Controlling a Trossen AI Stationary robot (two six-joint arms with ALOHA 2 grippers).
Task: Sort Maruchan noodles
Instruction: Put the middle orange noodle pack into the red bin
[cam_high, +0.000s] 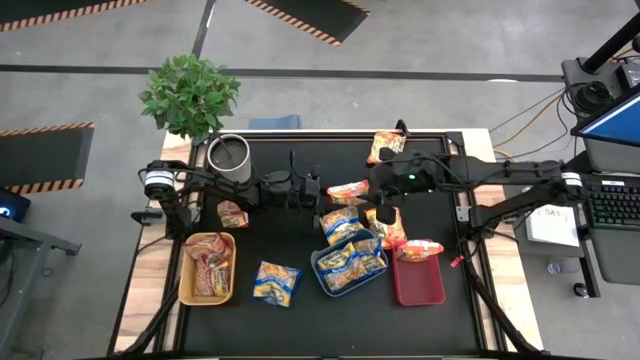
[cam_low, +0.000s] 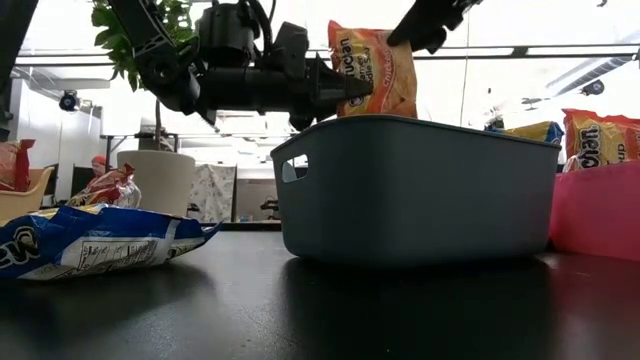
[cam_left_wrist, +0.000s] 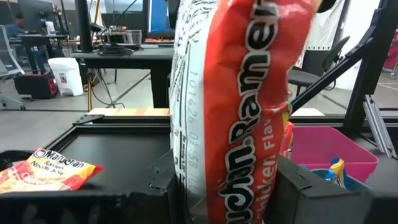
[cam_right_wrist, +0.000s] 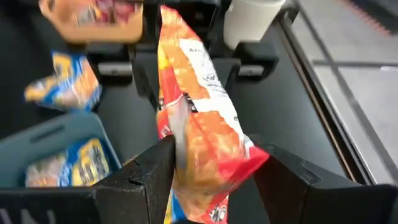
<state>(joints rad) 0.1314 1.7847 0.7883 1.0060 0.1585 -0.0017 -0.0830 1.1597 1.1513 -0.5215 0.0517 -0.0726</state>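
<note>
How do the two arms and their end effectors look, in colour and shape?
Both arms are dark, nearly black, built of jointed links with black cables along them. The left arm has a pale round part near its base. The right arm shows a small green light. The right end effector has two blocky, angular black fingers.

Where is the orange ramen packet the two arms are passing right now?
In the high view, the orange ramen packet is in the air mid-table, between the left gripper and right gripper, just behind the blue bin.

Surface: black table (cam_high: 300, 320).
Below left gripper (cam_high: 322, 190): yellow tray (cam_high: 188, 290), blue tray (cam_high: 322, 277), red tray (cam_high: 418, 290), blue packet (cam_high: 275, 282).
</note>
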